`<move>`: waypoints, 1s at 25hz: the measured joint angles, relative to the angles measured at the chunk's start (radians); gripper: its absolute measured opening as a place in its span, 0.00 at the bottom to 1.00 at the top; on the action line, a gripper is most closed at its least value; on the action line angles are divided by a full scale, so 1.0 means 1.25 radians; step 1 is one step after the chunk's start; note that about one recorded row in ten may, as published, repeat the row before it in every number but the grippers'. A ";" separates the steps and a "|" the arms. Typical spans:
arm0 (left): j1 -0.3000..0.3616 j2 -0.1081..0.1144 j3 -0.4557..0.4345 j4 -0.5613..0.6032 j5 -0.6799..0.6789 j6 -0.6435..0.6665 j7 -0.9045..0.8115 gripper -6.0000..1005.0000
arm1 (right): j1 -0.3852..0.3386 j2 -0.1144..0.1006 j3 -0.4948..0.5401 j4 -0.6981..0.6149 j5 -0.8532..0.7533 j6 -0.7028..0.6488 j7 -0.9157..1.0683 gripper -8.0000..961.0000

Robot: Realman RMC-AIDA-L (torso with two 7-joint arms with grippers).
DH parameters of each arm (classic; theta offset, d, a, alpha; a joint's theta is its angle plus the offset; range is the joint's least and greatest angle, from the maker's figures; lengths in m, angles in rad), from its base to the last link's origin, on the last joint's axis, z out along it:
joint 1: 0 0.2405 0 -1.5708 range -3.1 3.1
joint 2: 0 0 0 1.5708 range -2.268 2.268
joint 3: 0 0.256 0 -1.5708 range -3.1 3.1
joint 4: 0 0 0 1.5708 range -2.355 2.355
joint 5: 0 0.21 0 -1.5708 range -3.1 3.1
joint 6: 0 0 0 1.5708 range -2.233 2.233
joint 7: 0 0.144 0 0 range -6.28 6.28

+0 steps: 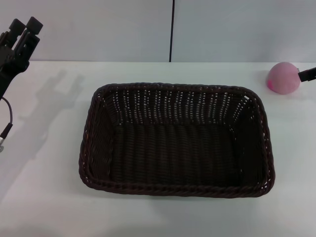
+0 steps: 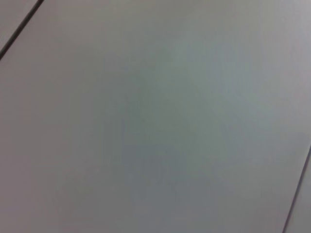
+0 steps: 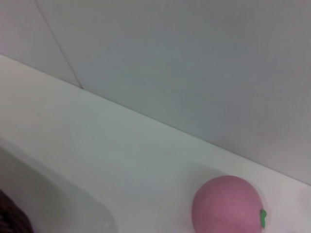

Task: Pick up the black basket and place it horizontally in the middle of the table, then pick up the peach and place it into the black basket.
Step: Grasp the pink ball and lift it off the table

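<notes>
The black basket (image 1: 175,140) lies lengthwise across the middle of the white table (image 1: 44,148), open side up and empty. A dark corner of the basket also shows in the right wrist view (image 3: 10,218). The pink peach (image 1: 283,78) sits on the table at the far right, apart from the basket. It also shows in the right wrist view (image 3: 228,205) with its green leaf mark. A black part of my right gripper (image 1: 307,74) reaches in from the right edge, right beside the peach. My left gripper (image 1: 24,25) is raised at the far left, open and empty.
A pale wall with a dark vertical seam (image 1: 173,29) stands behind the table's far edge. The left wrist view shows only that wall (image 2: 155,116). The left arm's cable (image 1: 7,123) hangs over the table's left side.
</notes>
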 joint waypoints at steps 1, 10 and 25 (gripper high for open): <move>0.000 0.000 0.000 0.000 0.000 0.001 0.000 0.59 | 0.003 0.000 -0.005 0.013 -0.003 0.014 0.000 0.77; -0.005 -0.001 -0.005 0.000 0.000 0.010 -0.011 0.59 | 0.024 0.000 -0.074 0.112 -0.016 0.138 0.000 0.77; -0.008 -0.002 -0.005 -0.015 -0.006 0.009 -0.011 0.59 | 0.042 0.020 -0.108 0.185 -0.028 0.251 -0.009 0.67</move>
